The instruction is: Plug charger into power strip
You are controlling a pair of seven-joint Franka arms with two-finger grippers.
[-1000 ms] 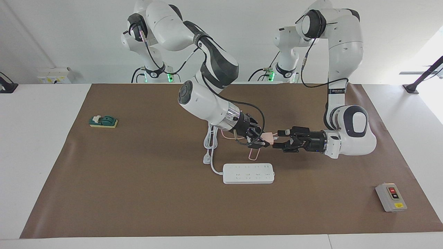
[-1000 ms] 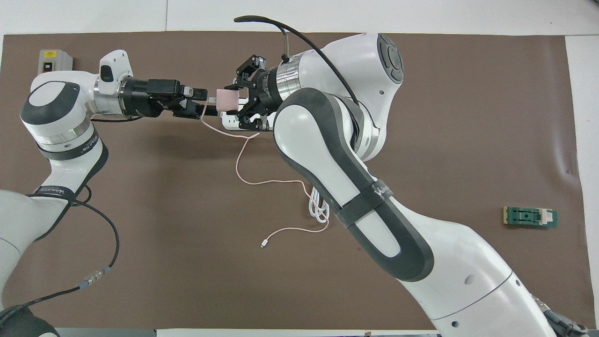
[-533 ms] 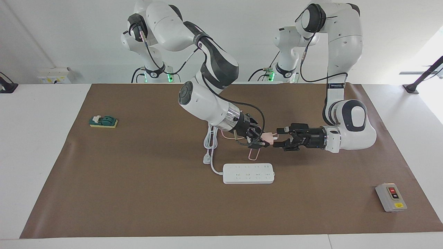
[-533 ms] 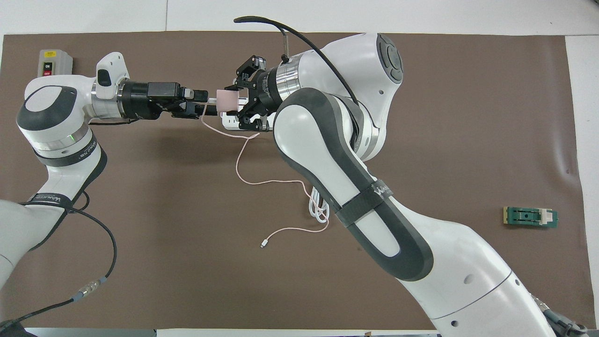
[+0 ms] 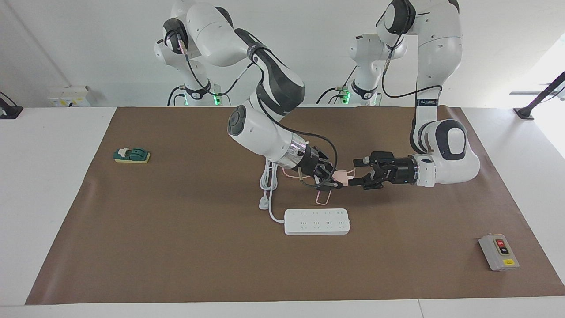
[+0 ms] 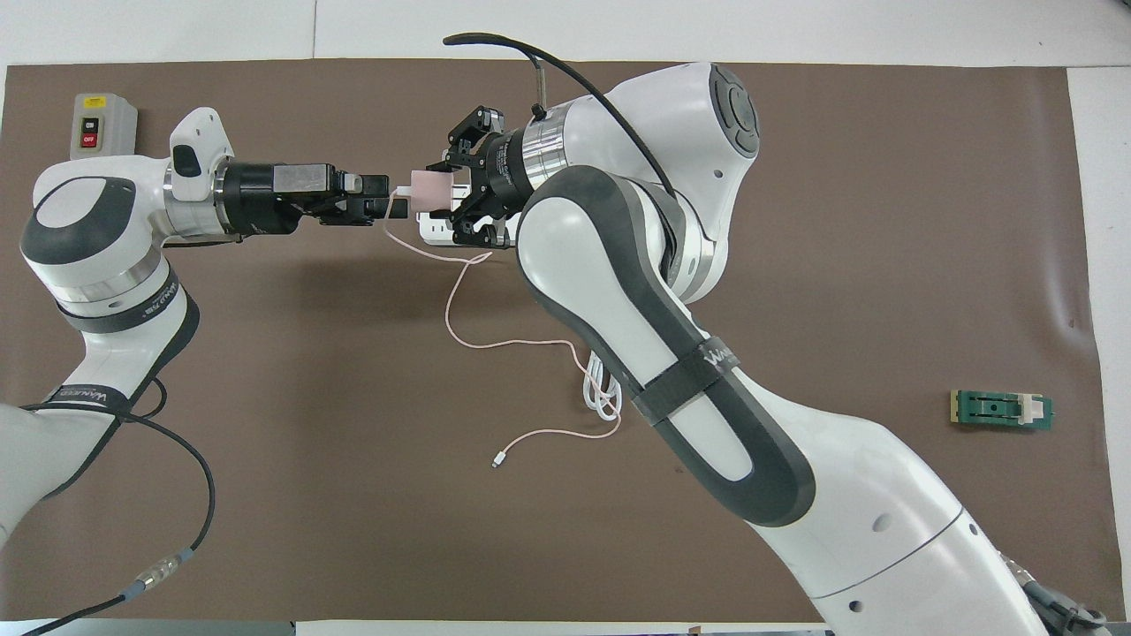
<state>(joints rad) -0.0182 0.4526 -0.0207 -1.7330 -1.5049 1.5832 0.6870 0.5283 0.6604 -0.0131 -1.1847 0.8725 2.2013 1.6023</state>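
While the right hand (image 5: pixel 334 177) clamps the charger (image 5: pixel 340 176), the left hand (image 5: pixel 358 170)—fingers apart—hovers beside it.

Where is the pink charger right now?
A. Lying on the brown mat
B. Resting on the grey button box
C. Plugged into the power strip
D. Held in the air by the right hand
D: the right hand grips the charger above the mat, clear of the power strip.

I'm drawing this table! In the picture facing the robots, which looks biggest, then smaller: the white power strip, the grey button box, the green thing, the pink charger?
1. power strip
2. grey button box
3. green thing, close to the box, and it lies farther from the camera, so unsure
4. charger, smallest, partly hidden in the right gripper
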